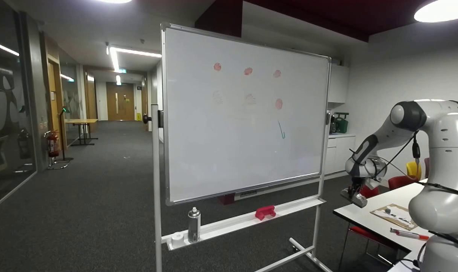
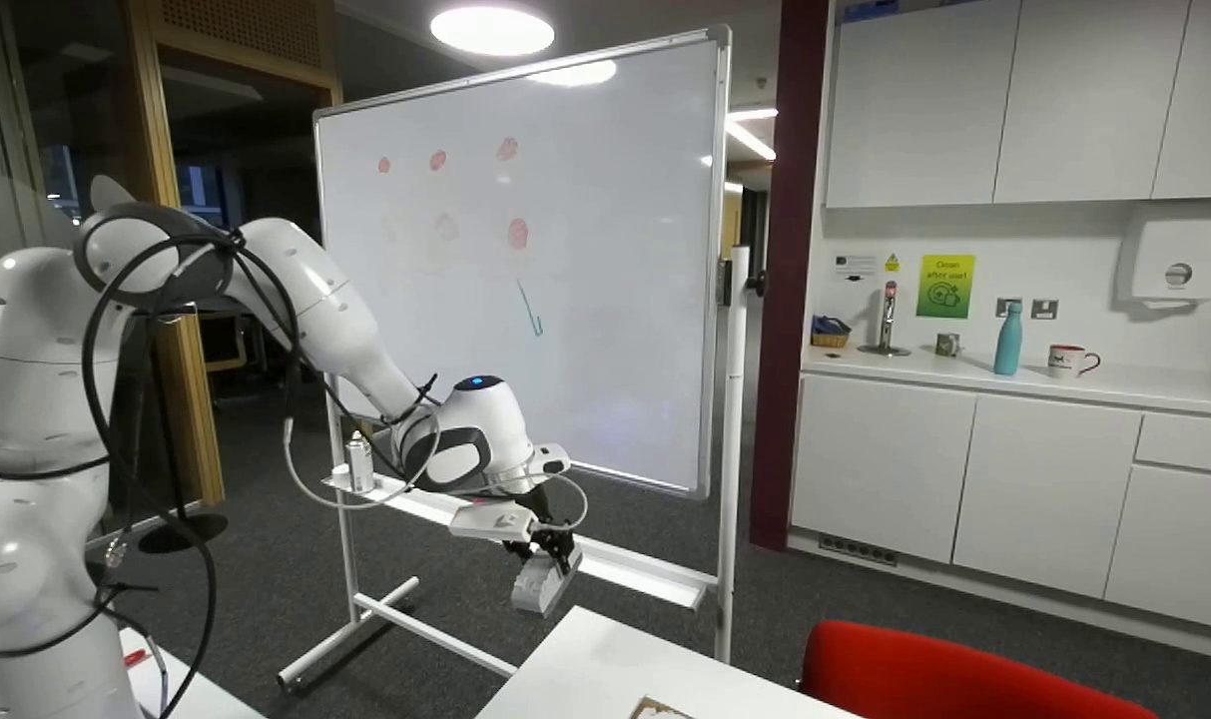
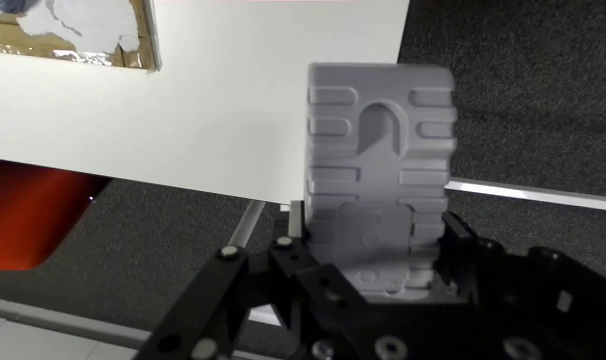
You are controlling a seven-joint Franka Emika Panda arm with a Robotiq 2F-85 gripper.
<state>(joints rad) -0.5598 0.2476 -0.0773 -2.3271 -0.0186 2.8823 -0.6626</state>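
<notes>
A: What's the largest thing?
B: The whiteboard (image 1: 236, 139), upright on its white stand (image 1: 156, 189)
A: And after that?
B: The white table (image 3: 223, 125), with one corner near the board and a red chair (image 2: 924, 684) beside an edge
A: What lies on that table?
B: A cardboard sheet (image 3: 83, 30), its white surface torn to the brown, set in from that corner
A: And the gripper (image 3: 372, 225)?
B: Up in the air, its jaws clamped against both sides of a grey ribbed block (image 2: 542, 584)
A: Where is the block, exactly?
B: Close to the table corner nearest the whiteboard, held up at a tilt; whether it overhangs the tabletop I can't tell
A: The smallest?
B: A red-and-white marker (image 1: 409, 234), lying near an edge of the table
</notes>
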